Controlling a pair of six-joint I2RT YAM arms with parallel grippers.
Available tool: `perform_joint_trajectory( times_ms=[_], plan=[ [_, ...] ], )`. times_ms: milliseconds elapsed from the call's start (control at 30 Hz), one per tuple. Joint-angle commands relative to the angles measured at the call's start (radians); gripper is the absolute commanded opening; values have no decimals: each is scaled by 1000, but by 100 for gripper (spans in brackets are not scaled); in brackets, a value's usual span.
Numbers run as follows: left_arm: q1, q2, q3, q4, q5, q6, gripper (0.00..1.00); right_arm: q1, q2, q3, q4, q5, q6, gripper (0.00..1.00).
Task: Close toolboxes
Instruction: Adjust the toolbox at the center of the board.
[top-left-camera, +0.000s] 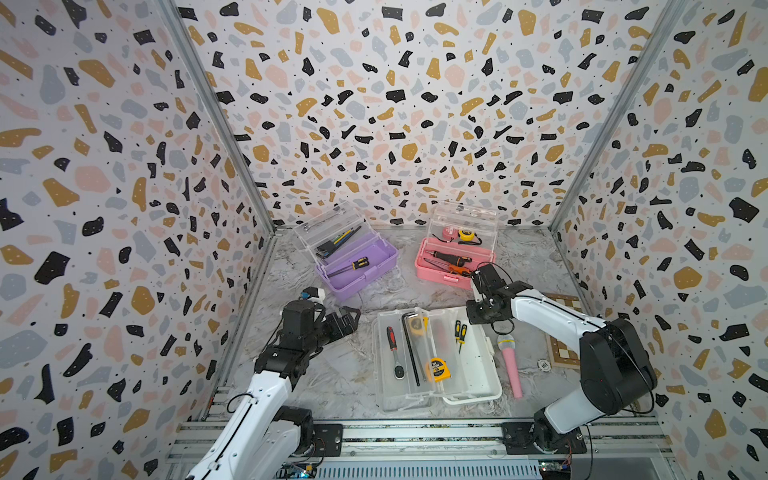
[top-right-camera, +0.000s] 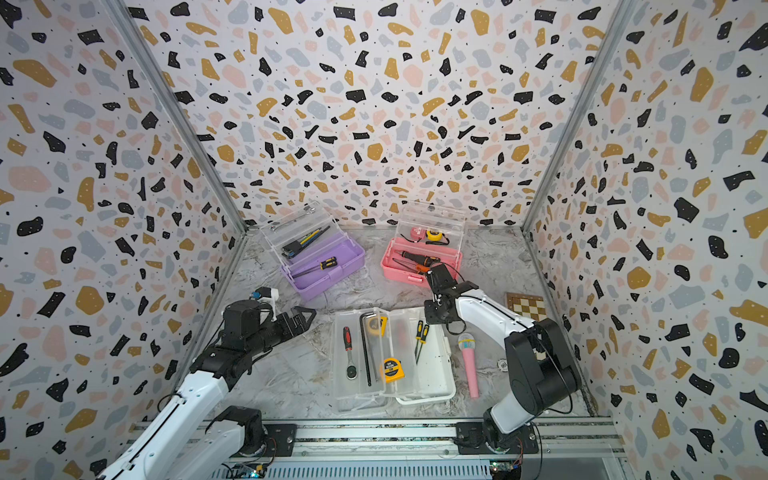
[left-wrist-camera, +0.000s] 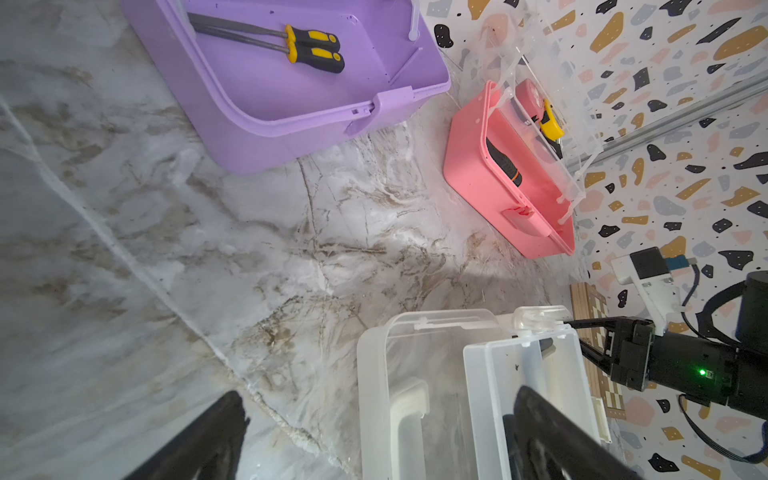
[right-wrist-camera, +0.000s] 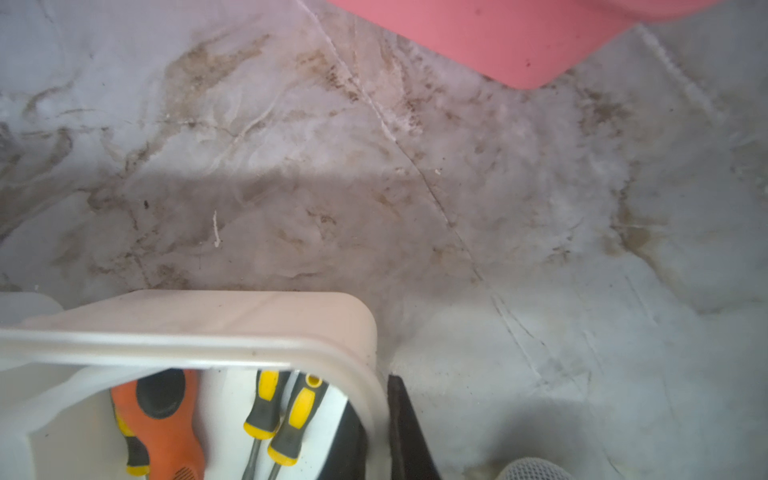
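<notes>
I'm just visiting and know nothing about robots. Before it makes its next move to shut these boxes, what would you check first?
1. Right gripper holds the white plastic toolbox by its far rim: ok, shut across it.
2. Left gripper open and holding nothing: ok.
3. White toolbox's clear hinged lid shut: not ok, it lies flipped open beside the base.
4. Purple plastic toolbox and pink plastic toolbox shut: not ok, both lids stand up.
5. Red-handled ratchet and yellow tape measure in the open lid part will stay put when it swings: cannot tell.
6. Pink toy microphone out of the lid's way: ok, it lies on the side away from the lid.
</notes>
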Motion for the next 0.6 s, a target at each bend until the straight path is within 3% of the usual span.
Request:
perform_joint_trajectory(
  times_ms=[0, 267, 467, 567],
  plan=[
    [-3, -18, 8, -27, -7, 20, 99, -16, -69, -12, 21, 66, 63, 0],
    [-3, -30, -6, -59, 31, 23, 99, -124, -118, -63, 50, -27, 185, 0],
    [-12, -42, -31, -92, 94, 14, 87, -135, -119, -86, 80, -66, 303, 0],
    [-32, -61, -63, -103, 109, -3, 76, -134, -116, -98, 113, -94, 370, 0]
  ],
)
